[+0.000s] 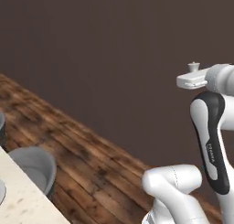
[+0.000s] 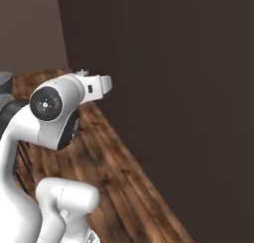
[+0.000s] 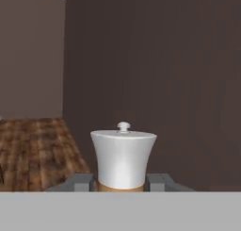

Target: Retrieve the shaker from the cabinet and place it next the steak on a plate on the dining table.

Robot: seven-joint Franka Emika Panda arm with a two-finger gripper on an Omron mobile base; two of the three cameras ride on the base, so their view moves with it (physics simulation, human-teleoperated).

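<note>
Dark brown wall point(image 1: 114, 49) filled the upper part of both base views, with a wooden plank floor point(image 1: 91, 163) running diagonally beneath it. Item: dining table point(image 1: 20, 198), a beige speckled tabletop, lay at the lower left corner of the left base view. Item: grey rounded seat point(image 1: 34, 168), just beside the tabletop's edge in the lower left of that view. Item: white arm point(image 1: 210, 136) with dark joints, rising at the lower right of the left base view and at the lower left of the right base view, its hand held high near the right edge of the former. Item: claw point(image 3: 122, 180), its two grey fingers point(image 3: 82, 182) set one on each side of the shaker point(image 3: 123, 159) at the bottom centre of the hand view, clamped on its tan-brown base. Shaker showed a wide pale cap, flaring toward the top, with a small knob; it stood upright in the hand view. In the left base view the shaker's top point(image 1: 194, 66) rose just above the white hand at the upper right, in front of the dark wall and well apart from the tabletop.
</note>
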